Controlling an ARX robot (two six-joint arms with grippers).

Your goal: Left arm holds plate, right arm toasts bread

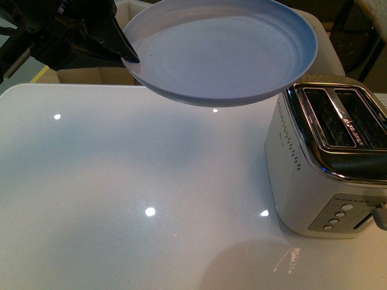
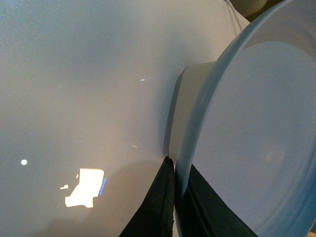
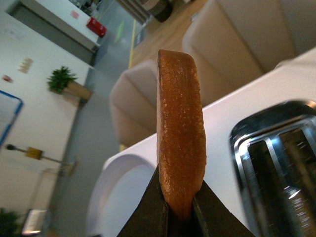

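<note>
The plate point(image 1: 224, 54), round, shallow and pale blue-grey, is held off the table, tilted, up and left of the toaster point(image 1: 329, 163); its left rim is clamped by the left gripper point(image 1: 130, 59); the bread point(image 3: 180, 133), brown-crusted and seen edge-on, is pinched upright by the right gripper point(image 3: 180, 213), raised near the toaster.

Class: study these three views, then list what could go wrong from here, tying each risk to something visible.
1. The black left hand pinches the round pale blue plate only at its rim, in mid-air; it might slip.
2. The right hand grips the brown bread slice by one edge; it could tear or drop.
3. The plate hangs close by the silver-and-white toaster; they may collide.
</note>
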